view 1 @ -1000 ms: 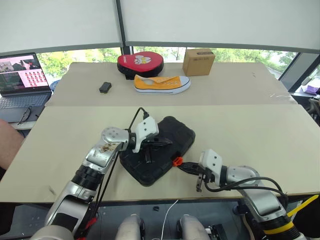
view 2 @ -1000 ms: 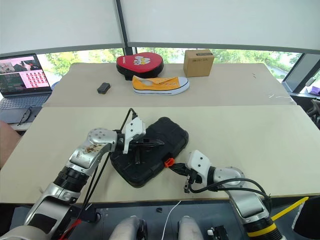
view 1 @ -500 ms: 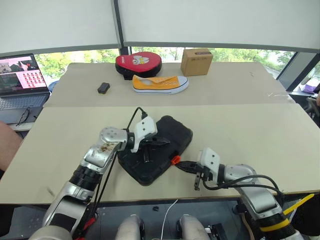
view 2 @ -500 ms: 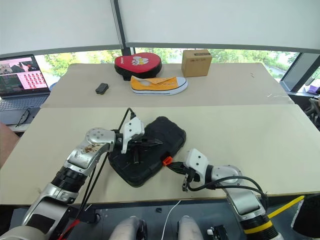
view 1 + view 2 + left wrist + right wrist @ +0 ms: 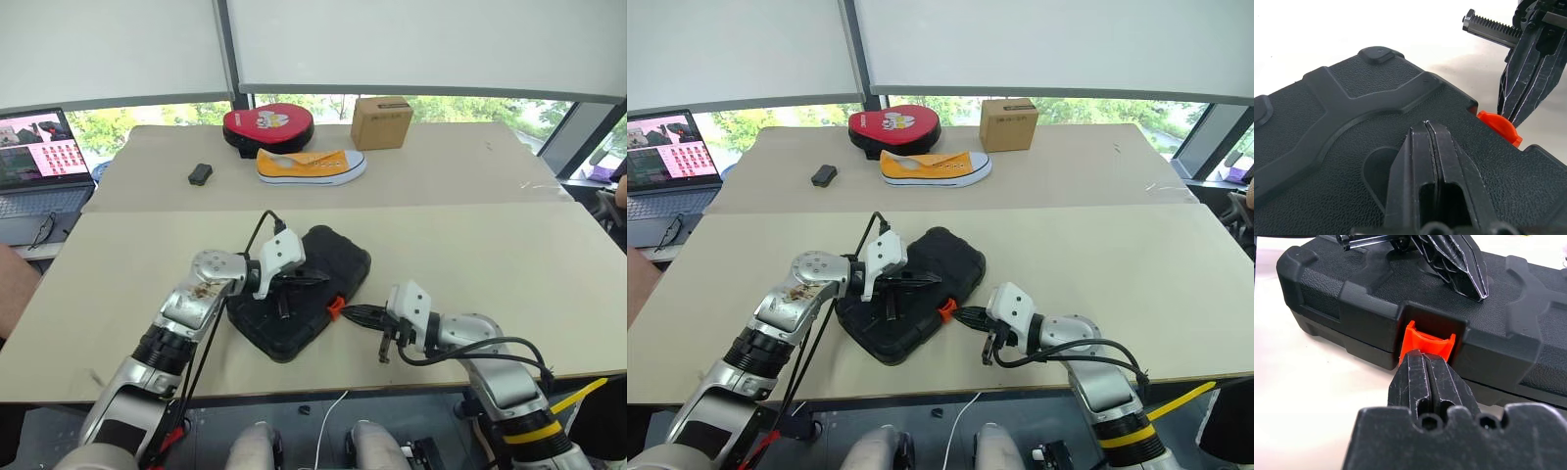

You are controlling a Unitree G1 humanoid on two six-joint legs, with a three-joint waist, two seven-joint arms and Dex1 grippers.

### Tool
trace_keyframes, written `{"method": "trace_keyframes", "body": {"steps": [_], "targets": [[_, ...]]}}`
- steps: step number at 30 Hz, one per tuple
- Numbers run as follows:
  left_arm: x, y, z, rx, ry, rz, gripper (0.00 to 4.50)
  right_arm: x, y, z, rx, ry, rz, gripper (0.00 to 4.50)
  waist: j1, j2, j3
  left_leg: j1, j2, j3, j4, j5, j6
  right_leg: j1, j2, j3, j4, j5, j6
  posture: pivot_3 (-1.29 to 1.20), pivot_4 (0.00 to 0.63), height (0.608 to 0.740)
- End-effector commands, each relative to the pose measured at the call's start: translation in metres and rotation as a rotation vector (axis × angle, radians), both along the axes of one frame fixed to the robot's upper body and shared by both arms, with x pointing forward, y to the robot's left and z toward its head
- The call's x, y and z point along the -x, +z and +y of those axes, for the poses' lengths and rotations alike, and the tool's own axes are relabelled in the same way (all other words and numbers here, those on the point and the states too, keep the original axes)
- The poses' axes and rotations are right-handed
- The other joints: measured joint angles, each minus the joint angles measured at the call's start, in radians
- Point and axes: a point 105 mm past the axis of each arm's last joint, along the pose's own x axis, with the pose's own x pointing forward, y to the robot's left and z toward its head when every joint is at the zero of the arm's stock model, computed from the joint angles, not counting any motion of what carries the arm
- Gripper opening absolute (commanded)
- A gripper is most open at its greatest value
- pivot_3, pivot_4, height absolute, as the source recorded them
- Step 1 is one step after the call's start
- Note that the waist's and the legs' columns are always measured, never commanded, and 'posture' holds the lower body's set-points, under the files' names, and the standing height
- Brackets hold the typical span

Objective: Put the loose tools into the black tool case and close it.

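We see the black tool case [image 5: 300, 290] lying shut on the near table [image 5: 509, 264], turned at an angle, one corner close to the table's front edge. Our left gripper [image 5: 315, 279] has its fingers pressed together, tips resting on the lid's middle. Our right gripper [image 5: 1426, 363] is likewise closed with nothing between its fingers; its tips touch the orange latch [image 5: 1427, 340] on the case's side edge, held around no part of it.

To the right of the case the tabletop runs bare out to its far corner, and a wide bare strip lies behind it up to the seam with the far table [image 5: 460, 162]. There a yellow shoe [image 5: 311, 165], a red pad [image 5: 267, 124], a cardboard box [image 5: 381, 121] and a small black object [image 5: 200, 174] sit well apart from the case. A laptop [image 5: 37, 157] stands off to the left.
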Motion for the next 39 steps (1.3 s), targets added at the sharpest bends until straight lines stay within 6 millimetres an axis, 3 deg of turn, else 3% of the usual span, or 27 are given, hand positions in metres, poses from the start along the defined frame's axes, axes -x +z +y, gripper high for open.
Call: {"method": "trace_keyframes", "body": {"steps": [1,5,9,12,18,22,27,31,33,35,39], "targets": [[0.017,-0.061,0.012,-0.121,0.042,0.216,0.04,-0.011,0.025,0.016,-0.061,0.000,-0.111,0.00,-0.005,-0.001,-0.001,0.001,0.000,0.000,-0.001,0.000,0.000,0.000,0.001,0.001,0.000,0.000,0.000,0.00,0.150,0.740],[0.017,-0.054,0.016,-0.066,0.050,0.189,0.04,-0.006,0.029,0.015,-0.075,0.021,-0.108,0.00,-0.011,0.000,-0.002,0.002,0.001,-0.001,-0.003,0.000,-0.001,0.000,0.002,0.002,0.000,0.000,-0.002,0.00,0.150,0.740],[0.015,-0.037,0.026,0.042,0.085,0.168,0.04,0.003,0.022,0.001,-0.040,0.020,-0.065,0.00,-0.018,0.000,-0.002,0.001,0.001,0.000,-0.004,0.000,-0.001,-0.002,0.002,0.004,0.000,0.000,-0.002,0.00,0.150,0.740],[0.021,-0.036,0.048,0.047,0.105,0.153,0.04,0.005,0.010,-0.010,-0.005,0.011,-0.017,0.00,-0.018,0.000,-0.002,0.001,0.002,-0.001,-0.006,-0.002,-0.004,-0.003,0.003,0.005,-0.001,-0.001,-0.002,0.00,0.150,0.740],[0.024,-0.042,0.051,0.027,0.113,0.147,0.04,-0.002,0.000,0.007,0.010,0.043,0.008,0.00,-0.013,0.001,-0.003,0.005,0.001,0.000,-0.011,-0.003,-0.006,-0.002,0.007,0.011,-0.002,-0.003,-0.004,0.00,0.150,0.740],[0.024,-0.041,0.047,0.037,0.114,0.141,0.04,-0.008,0.007,0.017,-0.024,0.057,-0.019,0.00,-0.004,0.001,-0.003,0.006,0.001,0.000,-0.011,-0.003,-0.007,-0.002,0.007,0.013,-0.002,-0.003,-0.003,0.00,0.150,0.740],[0.025,-0.040,0.050,0.056,0.125,0.128,0.04,-0.008,0.005,0.021,-0.021,0.075,-0.015,0.00,-0.005,0.001,-0.003,0.007,0.001,0.000,-0.011,-0.003,-0.007,-0.003,0.009,0.016,-0.002,-0.003,-0.003,0.00,0.150,0.740],[0.029,-0.027,0.058,0.131,0.132,0.106,0.04,-0.006,0.006,0.019,-0.018,0.081,-0.016,0.00,-0.015,0.001,-0.003,0.008,0.001,0.001,-0.013,-0.003,-0.007,-0.003,0.009,0.018,-0.002,-0.003,-0.004,0.00,0.150,0.740],[0.036,-0.004,0.078,0.236,0.173,0.030,0.54,-0.002,0.016,0.001,-0.040,0.059,-0.017,0.00,-0.020,0.001,-0.003,0.007,0.002,0.001,-0.015,-0.003,-0.007,-0.005,0.009,0.019,-0.002,-0.003,-0.004,0.00,0.150,0.740],[0.046,0.010,0.103,0.246,0.228,-0.028,1.08,0.003,0.027,-0.017,-0.052,0.050,-0.028,0.58,-0.022,0.001,-0.002,0.004,0.001,0.002,-0.017,-0.003,-0.007,-0.010,0.009,0.021,-0.002,-0.003,-0.004,0.00,0.150,0.740],[0.064,0.015,0.144,0.181,0.379,-0.054,2.47,0.011,0.035,-0.050,-0.003,0.029,-0.057,1.86,-0.014,-0.002,0.002,-0.003,0.001,0.002,-0.019,-0.005,-0.009,-0.018,0.009,0.021,-0.004,-0.003,-0.003,0.00,0.150,0.740]]}}
